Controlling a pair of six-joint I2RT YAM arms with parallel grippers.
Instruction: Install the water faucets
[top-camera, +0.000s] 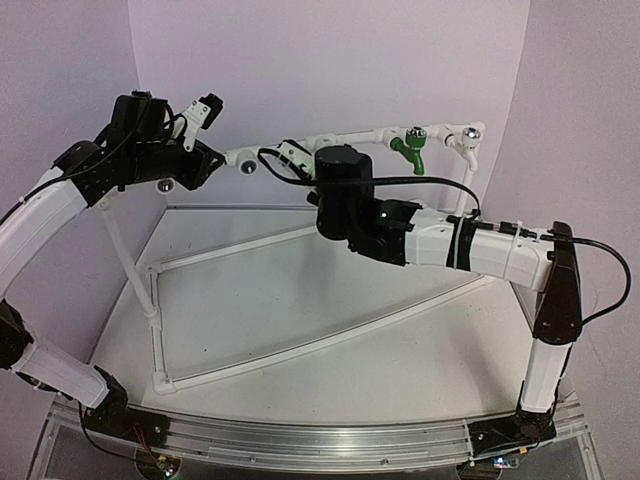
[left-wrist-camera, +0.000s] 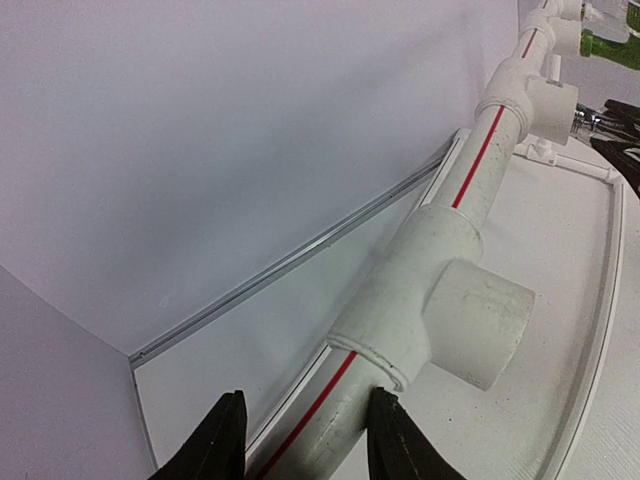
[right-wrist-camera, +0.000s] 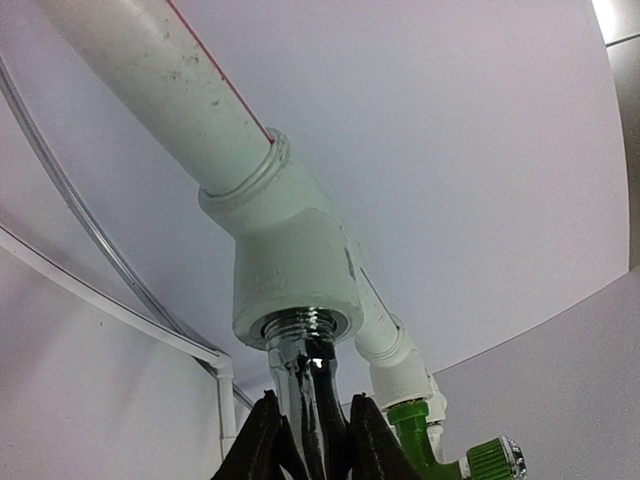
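Note:
A white pipe frame (top-camera: 330, 140) carries a green faucet (top-camera: 410, 148) and a white one (top-camera: 466, 140) on its top pipe at the right. My right gripper (right-wrist-camera: 313, 403) is shut on a shiny silver faucet (right-wrist-camera: 300, 365), whose threaded end sits in the socket of a white tee fitting (right-wrist-camera: 290, 270). In the top view this gripper (top-camera: 292, 160) is at the middle of the top pipe. My left gripper (left-wrist-camera: 305, 440) is closed around the top pipe (left-wrist-camera: 330, 420) just below an open tee (left-wrist-camera: 445, 290). It shows at the pipe's left end in the top view (top-camera: 205, 165).
Chrome-rimmed sockets (top-camera: 245, 167) (top-camera: 163, 186) sit on the left part of the top pipe. The frame's thin base pipes (top-camera: 300, 345) cross the white table. White walls stand close behind. The green faucet also shows in the right wrist view (right-wrist-camera: 425, 435).

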